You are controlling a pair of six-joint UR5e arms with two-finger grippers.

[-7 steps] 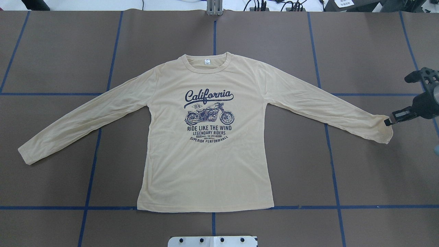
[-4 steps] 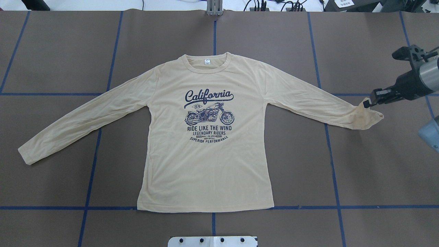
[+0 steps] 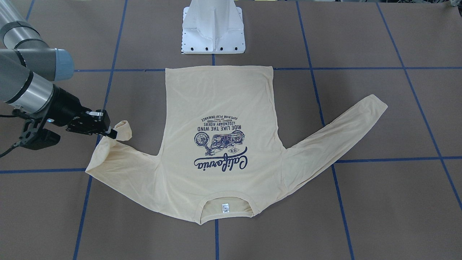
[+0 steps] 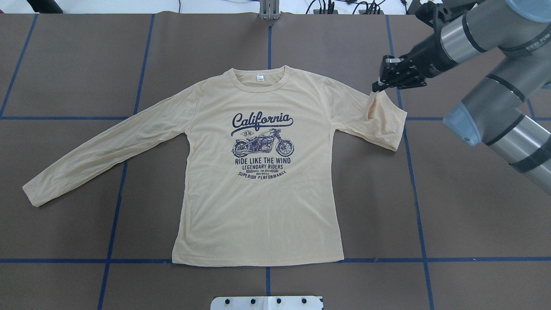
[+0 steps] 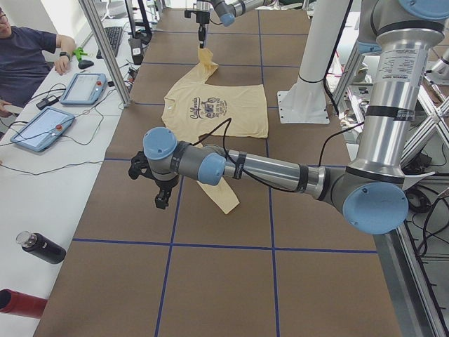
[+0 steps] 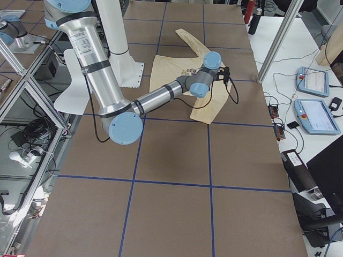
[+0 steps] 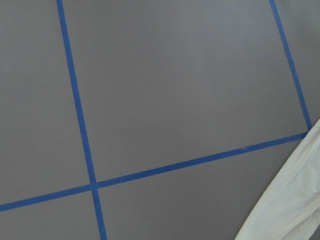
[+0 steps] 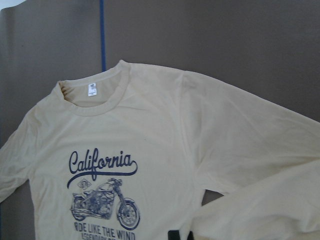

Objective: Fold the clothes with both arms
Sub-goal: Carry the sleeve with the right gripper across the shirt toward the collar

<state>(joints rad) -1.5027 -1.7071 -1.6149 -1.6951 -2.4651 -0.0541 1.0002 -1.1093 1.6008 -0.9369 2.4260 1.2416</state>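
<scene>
One cream-yellow long-sleeve shirt (image 4: 258, 206) lies flat and print-up on the brown table (image 4: 473, 193), with nearly all of it on the robot's-left side of the right pincer (image 4: 375, 87). That pincer is clamped on the cuff of the right sleeve (image 4: 387, 125). The cuff hangs just under its fingertips, lifted off the table, and the sleeve is doubled back below it, close to the shoulder. The left sleeve (image 4: 99, 153) stretches out flat, well away across the shirt's body. The left pincer (image 5: 163, 196) hangs over bare table near that far cuff; can't tell whether it's open or closed. Blue tape lines (image 4: 473, 259) grid the table around both.
</scene>
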